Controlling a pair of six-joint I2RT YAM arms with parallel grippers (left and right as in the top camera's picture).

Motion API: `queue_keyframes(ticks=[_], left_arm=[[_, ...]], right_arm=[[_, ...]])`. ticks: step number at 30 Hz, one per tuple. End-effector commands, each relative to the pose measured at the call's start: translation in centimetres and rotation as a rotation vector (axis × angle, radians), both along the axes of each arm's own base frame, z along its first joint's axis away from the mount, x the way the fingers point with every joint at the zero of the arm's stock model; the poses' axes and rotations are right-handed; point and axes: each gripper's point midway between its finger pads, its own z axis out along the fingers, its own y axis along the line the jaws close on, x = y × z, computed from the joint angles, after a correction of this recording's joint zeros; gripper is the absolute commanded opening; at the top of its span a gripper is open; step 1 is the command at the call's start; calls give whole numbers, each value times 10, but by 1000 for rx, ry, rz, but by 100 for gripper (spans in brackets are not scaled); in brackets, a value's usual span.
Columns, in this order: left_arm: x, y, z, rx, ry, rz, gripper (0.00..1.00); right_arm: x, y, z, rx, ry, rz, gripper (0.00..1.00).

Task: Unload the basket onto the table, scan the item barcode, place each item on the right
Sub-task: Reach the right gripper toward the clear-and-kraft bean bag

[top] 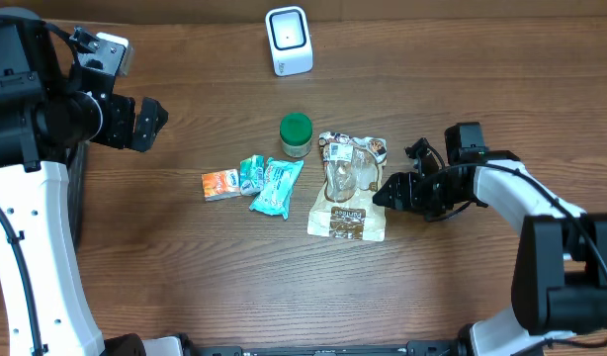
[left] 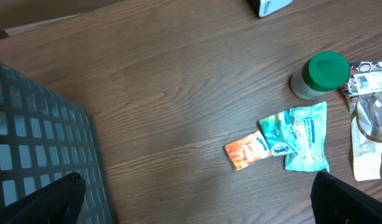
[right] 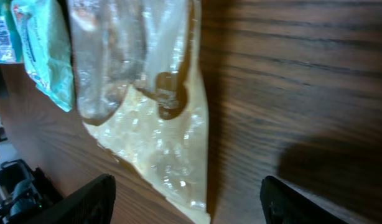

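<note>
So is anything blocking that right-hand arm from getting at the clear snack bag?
Nothing visible. The right jaws are open at the edge of the snack bag, with nothing between. The jar and the small packets lie on its far side.

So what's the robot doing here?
The right claw is down at the edge of the clear bag, open and not gripping it yet. The left claw hangs open off to the side, holding nothing. The white scanner stands at the far side, with nothing near it.
</note>
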Motion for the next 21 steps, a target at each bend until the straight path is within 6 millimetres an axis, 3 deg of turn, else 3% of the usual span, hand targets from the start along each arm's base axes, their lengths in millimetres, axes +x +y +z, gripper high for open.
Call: queue_keyframes(ticks=[1, 8, 15, 19, 21], left_arm=[[0, 1, 10, 17, -30, -17, 100], [0, 1, 10, 17, -30, -17, 100], [0, 1, 10, 17, -30, -17, 100], [0, 1, 10, 17, -30, -17, 100], [0, 1, 10, 17, -30, -17, 100]], right_arm=[[9, -1, 1, 50, -27, 20, 76], [13, 14, -14, 149, -25, 51, 76], [6, 37, -51, 155, 21, 114, 71], [6, 42, -70, 125, 53, 97, 63], [8, 41, -76, 101, 68, 74, 52]])
